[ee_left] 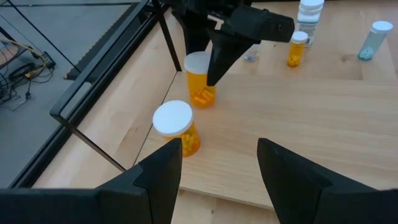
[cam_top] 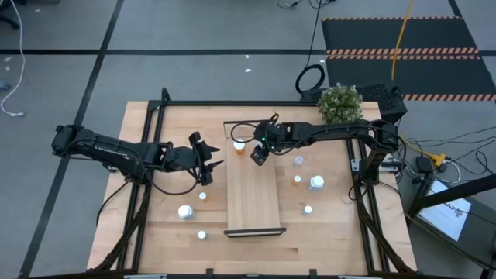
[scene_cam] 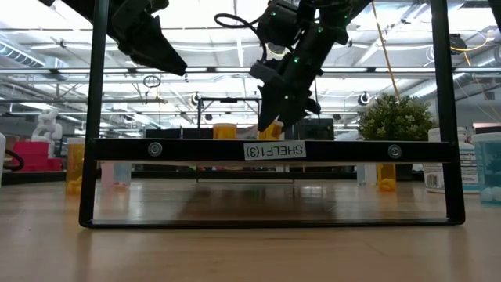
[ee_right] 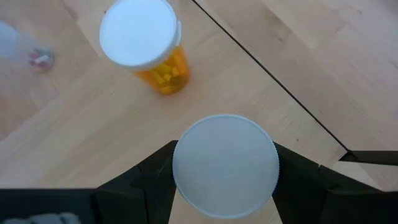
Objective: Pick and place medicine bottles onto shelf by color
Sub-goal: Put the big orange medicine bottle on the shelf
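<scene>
High view, right gripper (cam_top: 258, 155) open around an orange bottle (ee_right: 225, 167) over the shelf (cam_top: 253, 198), left gripper (cam_top: 208, 169) empty, fingers apart

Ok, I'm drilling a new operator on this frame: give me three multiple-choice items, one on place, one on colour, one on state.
1. The right jaws are over: A the shelf's far end; B the plant; C the floor.
2. The bottle between them is: A blue; B orange; C white.
3. The left jaws are: A shut on a bottle; B hidden; C open, empty.

Key: 1A, the high view shows them above the board's far end; 2B, its body is orange under a white cap; 3C, the left wrist view shows a bare gap between them.
</scene>
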You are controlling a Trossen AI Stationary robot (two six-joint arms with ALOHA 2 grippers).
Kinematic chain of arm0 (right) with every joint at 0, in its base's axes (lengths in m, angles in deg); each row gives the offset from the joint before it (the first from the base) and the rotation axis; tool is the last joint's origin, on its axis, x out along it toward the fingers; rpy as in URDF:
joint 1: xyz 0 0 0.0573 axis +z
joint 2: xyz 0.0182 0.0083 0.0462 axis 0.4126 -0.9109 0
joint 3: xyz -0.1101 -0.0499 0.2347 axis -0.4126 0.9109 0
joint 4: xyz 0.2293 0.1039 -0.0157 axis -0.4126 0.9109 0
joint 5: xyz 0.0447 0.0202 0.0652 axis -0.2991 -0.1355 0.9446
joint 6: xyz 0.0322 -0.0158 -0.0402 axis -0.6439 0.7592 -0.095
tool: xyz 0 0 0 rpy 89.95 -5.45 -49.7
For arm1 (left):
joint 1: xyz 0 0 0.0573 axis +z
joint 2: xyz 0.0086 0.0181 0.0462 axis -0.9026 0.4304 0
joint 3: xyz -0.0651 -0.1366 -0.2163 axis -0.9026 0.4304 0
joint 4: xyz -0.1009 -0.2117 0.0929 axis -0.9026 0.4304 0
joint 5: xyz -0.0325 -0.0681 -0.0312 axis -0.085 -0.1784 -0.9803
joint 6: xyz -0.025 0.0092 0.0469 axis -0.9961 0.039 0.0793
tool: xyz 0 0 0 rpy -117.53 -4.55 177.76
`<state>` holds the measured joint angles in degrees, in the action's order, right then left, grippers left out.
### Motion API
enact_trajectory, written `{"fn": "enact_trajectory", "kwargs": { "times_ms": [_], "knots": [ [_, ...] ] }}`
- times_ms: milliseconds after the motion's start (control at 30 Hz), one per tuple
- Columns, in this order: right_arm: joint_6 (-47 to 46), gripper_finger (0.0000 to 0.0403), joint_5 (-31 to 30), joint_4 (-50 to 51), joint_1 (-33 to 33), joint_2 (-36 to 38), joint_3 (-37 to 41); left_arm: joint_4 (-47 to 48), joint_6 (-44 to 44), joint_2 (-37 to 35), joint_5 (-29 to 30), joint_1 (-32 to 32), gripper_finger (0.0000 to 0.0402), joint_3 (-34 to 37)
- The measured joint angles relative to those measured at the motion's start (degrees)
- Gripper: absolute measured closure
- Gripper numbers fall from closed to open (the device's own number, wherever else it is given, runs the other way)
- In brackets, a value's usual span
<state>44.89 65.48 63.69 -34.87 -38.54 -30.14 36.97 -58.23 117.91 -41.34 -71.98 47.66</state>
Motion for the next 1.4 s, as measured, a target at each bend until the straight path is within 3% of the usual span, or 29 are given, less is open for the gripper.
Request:
{"fn": "enact_trajectory", "kwargs": {
  "times_ms": [333,733,1000,1400],
  "knots": [
    [0.31,0.0190,-1.27,0.04,-0.07,0.00,0.00,-0.04,0.00,0.00,0.00,-0.01,0.0192,0.00],
    [0.32,0.0159,-1.49,-0.08,-0.07,0.00,0.00,-0.06,0.00,0.00,0.00,-0.01,0.0192,0.00],
    [2.92,0.0164,-2.71,-3.00,-0.07,1.53,-0.02,-0.04,0.00,0.00,0.00,-0.01,0.0192,-0.02],
    [6.99,0.0181,-2.86,2.74,3.03,5.22,-0.02,0.00,-0.01,0.02,-0.76,0.01,0.0192,0.00]
  ]
}}
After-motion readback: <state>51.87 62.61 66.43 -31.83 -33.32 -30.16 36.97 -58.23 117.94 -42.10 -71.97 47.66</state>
